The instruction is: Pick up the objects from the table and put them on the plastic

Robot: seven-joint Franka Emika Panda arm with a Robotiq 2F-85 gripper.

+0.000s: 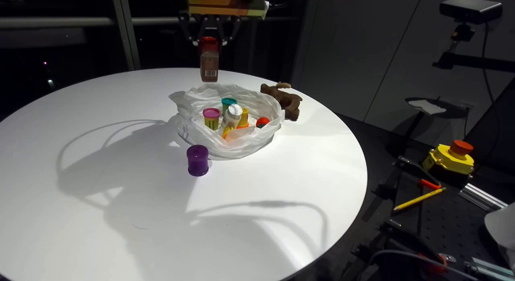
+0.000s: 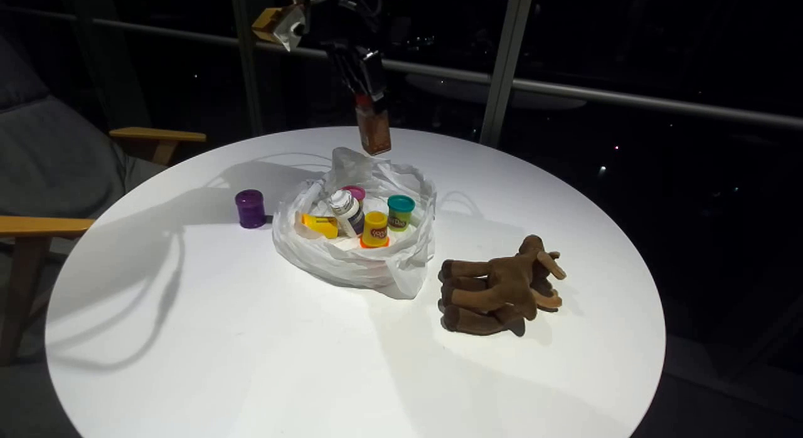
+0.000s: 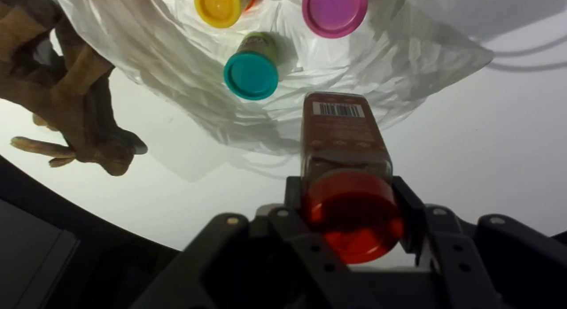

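Our gripper (image 3: 347, 197) clamps the red-capped jar (image 3: 343, 134), which we should lower onto the plastic (image 2: 339, 267) clear of the teal-lidded tub (image 3: 252, 71).

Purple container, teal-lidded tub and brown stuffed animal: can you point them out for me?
Purple container (image 1: 197, 161): in an exterior view, on its side wall.
Teal-lidded tub (image 3: 252, 69): in the wrist view, on its lid.
Brown stuffed animal (image 2: 509, 282): in an exterior view, on its torso.

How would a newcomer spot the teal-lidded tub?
On the round white table, find the crumpled white plastic bag. Inside it sits the teal-lidded Play-Doh tub, near an upside-down yellow tub and a pink-lidded tub. Only it has a teal lid.
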